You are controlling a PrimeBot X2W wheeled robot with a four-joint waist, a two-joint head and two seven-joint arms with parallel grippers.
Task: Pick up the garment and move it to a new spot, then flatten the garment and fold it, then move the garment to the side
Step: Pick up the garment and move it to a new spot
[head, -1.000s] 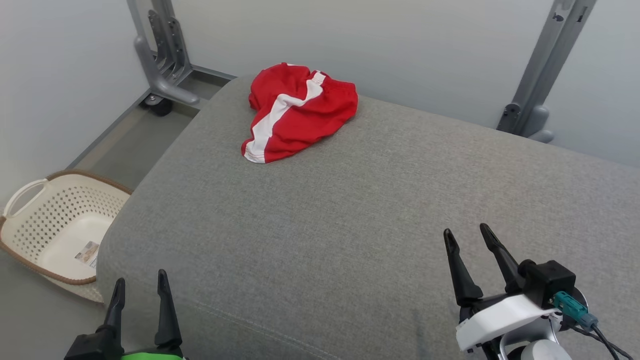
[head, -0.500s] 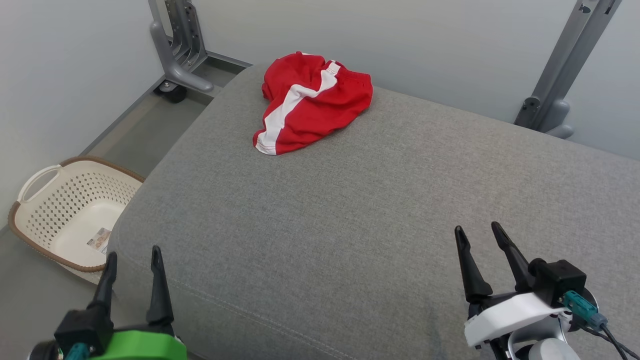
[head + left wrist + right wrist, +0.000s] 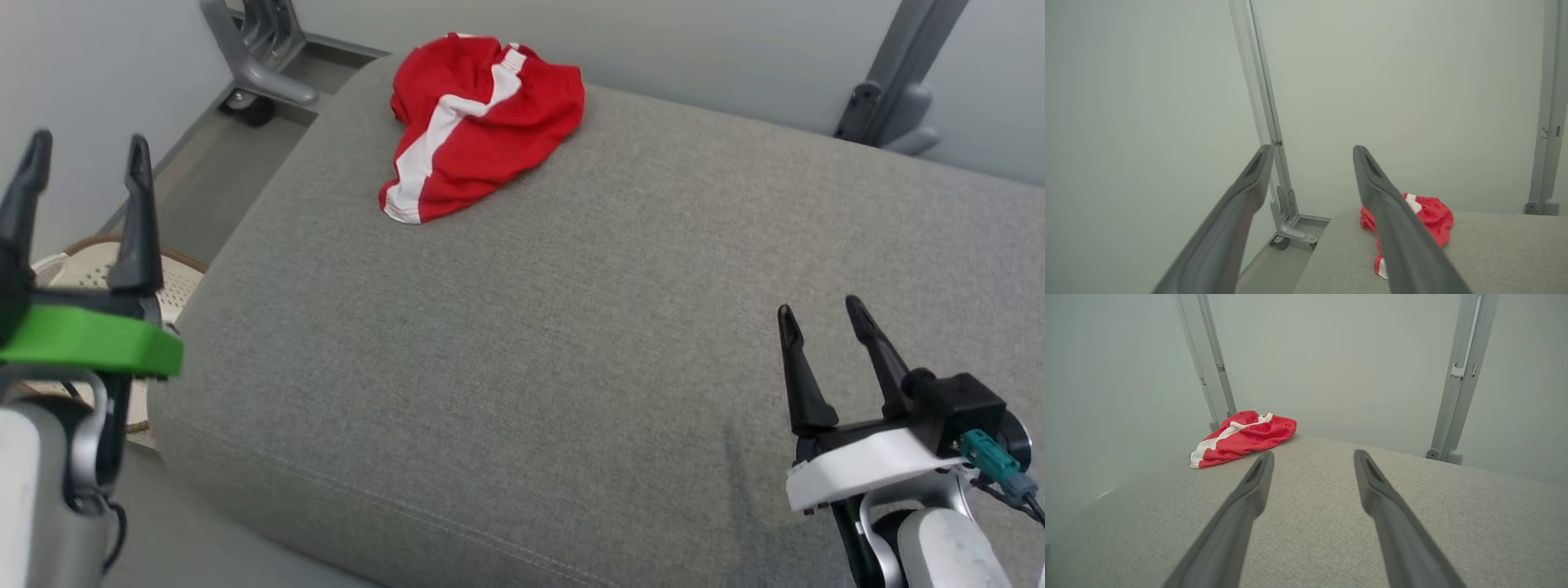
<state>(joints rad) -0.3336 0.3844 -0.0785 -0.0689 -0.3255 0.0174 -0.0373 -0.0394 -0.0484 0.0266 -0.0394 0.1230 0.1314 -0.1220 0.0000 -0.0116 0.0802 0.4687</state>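
We see red shorts crumpled at the far left corner of a grey cushion, well apart from our left gripper and right gripper, both spread wide and empty.

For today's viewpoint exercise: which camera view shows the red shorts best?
Head view: the red shorts lie whole, seen from above. Right wrist view shows them side-on, foreshortened; in the left wrist view the left claw covers part.

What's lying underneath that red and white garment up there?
The red garment lies crumpled on the grey cushion, near its far left corner. The patch of cushion beneath it, and anything in its folds, is covered.
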